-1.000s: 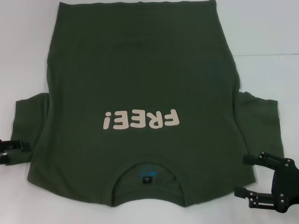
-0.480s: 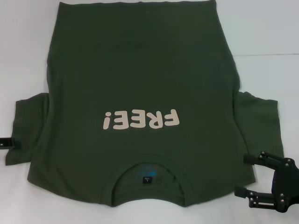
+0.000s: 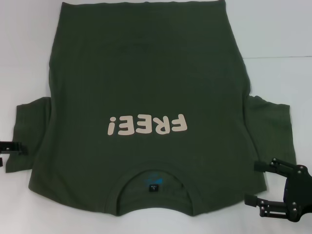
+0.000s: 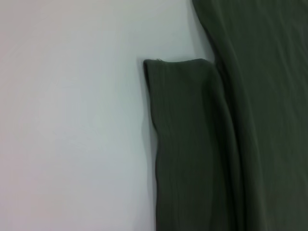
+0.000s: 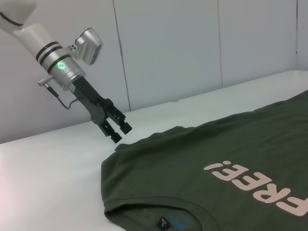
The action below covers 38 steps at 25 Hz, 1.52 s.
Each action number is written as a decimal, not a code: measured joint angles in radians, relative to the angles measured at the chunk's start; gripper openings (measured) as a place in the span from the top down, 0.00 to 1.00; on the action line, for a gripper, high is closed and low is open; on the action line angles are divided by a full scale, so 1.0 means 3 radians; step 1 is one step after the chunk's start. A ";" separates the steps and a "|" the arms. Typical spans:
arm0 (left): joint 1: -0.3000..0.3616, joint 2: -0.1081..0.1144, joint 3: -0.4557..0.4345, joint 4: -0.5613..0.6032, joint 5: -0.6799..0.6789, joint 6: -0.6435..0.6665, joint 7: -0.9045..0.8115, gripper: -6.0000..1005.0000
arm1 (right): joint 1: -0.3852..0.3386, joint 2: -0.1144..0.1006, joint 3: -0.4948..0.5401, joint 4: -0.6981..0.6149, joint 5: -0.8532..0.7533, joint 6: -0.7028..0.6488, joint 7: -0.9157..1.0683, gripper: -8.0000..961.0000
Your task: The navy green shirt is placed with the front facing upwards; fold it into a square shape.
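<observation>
The navy green shirt (image 3: 146,87) lies flat on the white table, front up, with the cream "FREE!" lettering (image 3: 147,125) and the collar (image 3: 153,184) toward me. My left gripper (image 3: 11,150) is at the outer edge of the left sleeve (image 3: 31,131), mostly cut off by the frame edge. The right wrist view shows this left gripper (image 5: 120,131) hovering just above that sleeve, fingers wide apart and holding nothing. In the left wrist view only the sleeve (image 4: 187,144), the shirt's body and the table show. My right gripper (image 3: 252,184) stands open near the shirt's right shoulder, beside the right sleeve (image 3: 273,131).
The white table (image 3: 278,39) shows on both sides of the shirt. A pale panelled wall (image 5: 168,53) rises behind the table's far edge in the right wrist view.
The left gripper drew back toward the left frame edge and shifted slightly away from me, then edged back in. The shirt and right gripper have not moved.
</observation>
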 joint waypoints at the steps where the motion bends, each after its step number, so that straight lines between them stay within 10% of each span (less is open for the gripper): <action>1: -0.0002 0.0000 0.0011 -0.0002 0.0001 0.0000 -0.0008 0.09 | 0.0000 0.0000 0.0000 0.0000 0.0000 0.0000 0.0000 0.05; 38: -0.0060 -0.0013 0.0179 -0.0141 0.0019 -0.0044 -0.0086 0.09 | -0.0001 0.0000 0.0000 -0.0004 0.0005 0.0000 0.0000 0.05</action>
